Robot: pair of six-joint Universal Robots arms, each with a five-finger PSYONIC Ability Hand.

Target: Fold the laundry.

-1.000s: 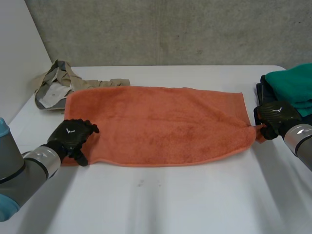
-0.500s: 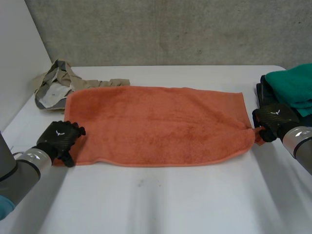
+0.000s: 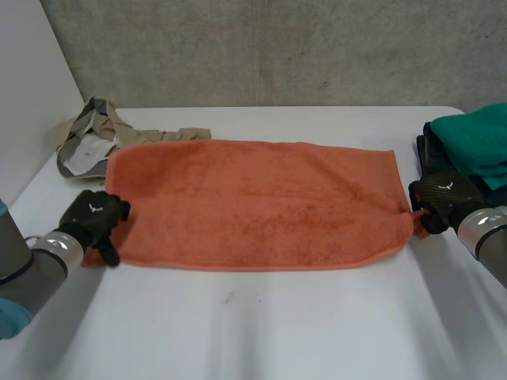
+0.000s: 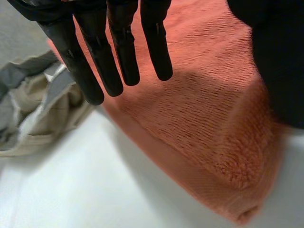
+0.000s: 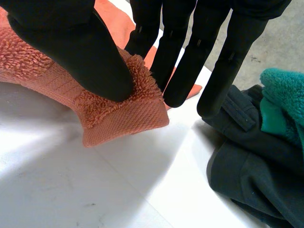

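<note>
At the near left corner: we see the left hand (image 4: 118, 47), fingers straight and relaxed above the orange terry towel (image 3: 261, 202), gripping nothing.
At the near right corner: we find the right hand (image 5: 80, 47) pinching the towel's hem between thumb and fingers.
Towel: spread flat across the white table (image 3: 277, 332).
Beyond the left hand: a crumpled beige and grey garment (image 3: 91, 138) at the towel's far left corner.
Beside the right hand: a pile of teal and dark clothes (image 3: 475, 138).
</note>
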